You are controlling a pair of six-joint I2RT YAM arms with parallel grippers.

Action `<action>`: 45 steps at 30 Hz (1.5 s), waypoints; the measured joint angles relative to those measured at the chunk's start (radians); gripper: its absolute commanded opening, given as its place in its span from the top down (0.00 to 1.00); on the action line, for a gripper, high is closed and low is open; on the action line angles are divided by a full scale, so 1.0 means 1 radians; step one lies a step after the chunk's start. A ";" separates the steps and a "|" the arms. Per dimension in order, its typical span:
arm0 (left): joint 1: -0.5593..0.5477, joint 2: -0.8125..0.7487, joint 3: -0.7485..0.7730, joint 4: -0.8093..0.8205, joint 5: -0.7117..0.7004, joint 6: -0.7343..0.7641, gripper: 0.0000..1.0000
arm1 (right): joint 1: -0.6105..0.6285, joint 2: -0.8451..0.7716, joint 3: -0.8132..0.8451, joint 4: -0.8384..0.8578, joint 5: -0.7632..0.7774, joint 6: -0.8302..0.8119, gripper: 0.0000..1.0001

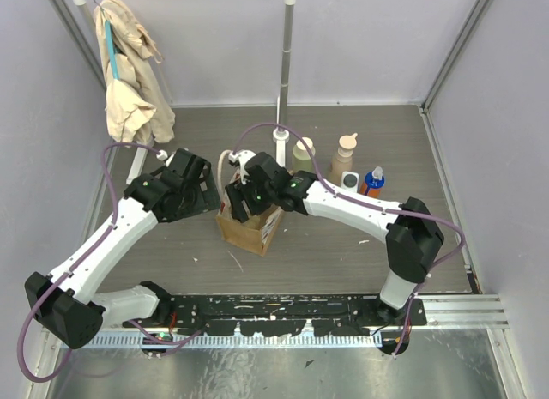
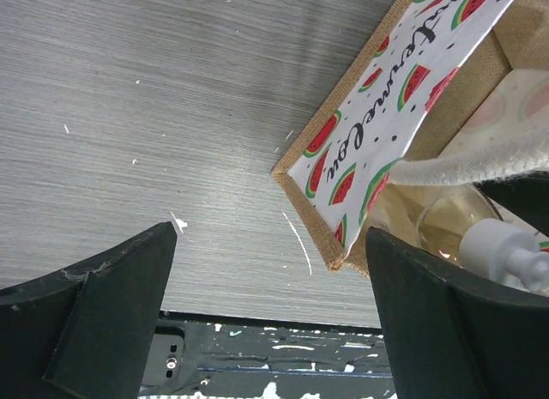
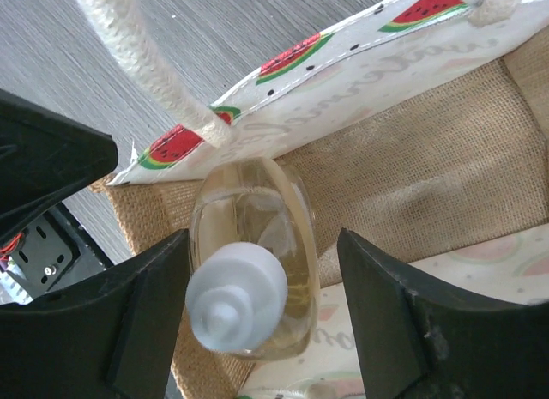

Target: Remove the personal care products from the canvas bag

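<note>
Our right gripper [image 3: 262,309] gapes wide, straddling the amber white-capped bottle [image 3: 253,244] inside the canvas bag [image 3: 429,167], not closed on it. Our left gripper [image 2: 283,322] is open too, holding nothing, just off the bag's corner over the counter [image 2: 171,99].

1. We're looking at pale lavender walls [image 1: 369,39] on three sides.
2. Below us, a grey wood-grain table [image 1: 343,253].
3. At the back we spot a white rack [image 1: 288,64], with a beige garment [image 1: 129,81] hanging at its left end.
</note>
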 measured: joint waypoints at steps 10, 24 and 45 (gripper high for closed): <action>0.006 -0.003 0.000 -0.004 0.000 0.002 0.02 | 0.000 0.069 -0.010 0.032 -0.010 -0.024 0.32; 0.009 -0.003 0.000 -0.006 0.000 0.009 0.02 | 0.013 0.047 -0.002 -0.027 0.051 -0.051 0.49; 0.009 -0.021 0.000 -0.006 0.002 0.008 0.02 | -0.044 -0.288 0.297 -0.239 0.426 -0.075 0.51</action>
